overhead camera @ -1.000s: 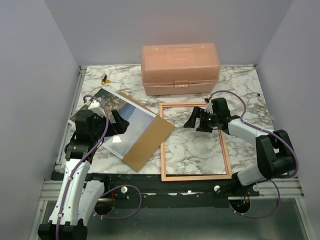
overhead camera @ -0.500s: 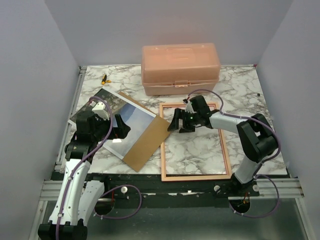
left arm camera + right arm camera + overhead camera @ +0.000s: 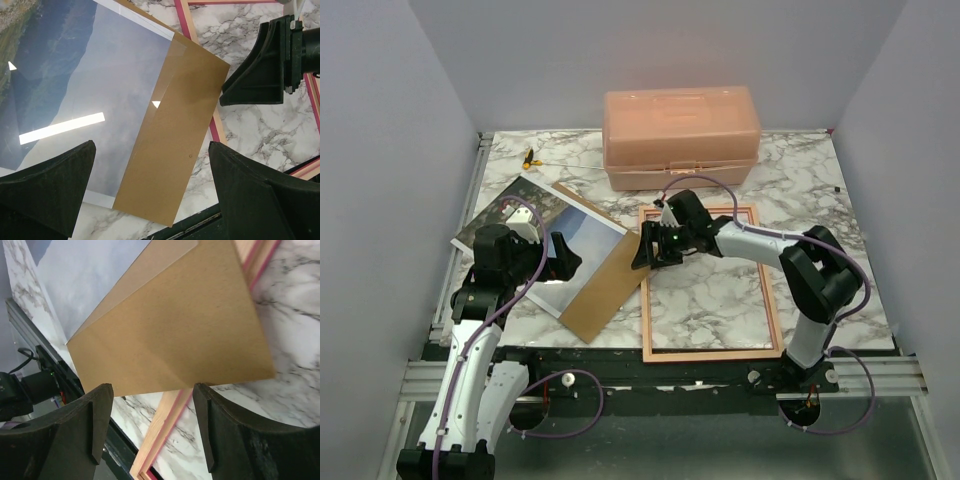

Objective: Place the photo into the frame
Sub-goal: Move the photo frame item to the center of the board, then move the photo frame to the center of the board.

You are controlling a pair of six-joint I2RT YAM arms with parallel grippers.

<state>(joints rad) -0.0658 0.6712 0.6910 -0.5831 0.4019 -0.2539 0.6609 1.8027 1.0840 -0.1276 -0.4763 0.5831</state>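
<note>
A white marble-patterned table top (image 3: 820,180), veined in grey, is shown closed in by plain pale lilac walls (image 3: 650,50) beyond and to both sides of the right gripper (image 3: 646,250). Nearer than the gripper, metal rails (image 3: 670,385) are mounted along the table's edge, above a grey floor (image 3: 720,440).

Glossy photo (image 3: 75,100), matt brn backing board (image 3: 170,145), wood frame (image 3: 712,353), smooth plastic box (image 3: 680,135), marble-look tbl (image 3: 800,170)

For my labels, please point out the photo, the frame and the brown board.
photo (image 3: 588,235), top view, sky area.
frame (image 3: 715,353), top view, near rail.
brown board (image 3: 175,150), left wrist view, middle.
</note>
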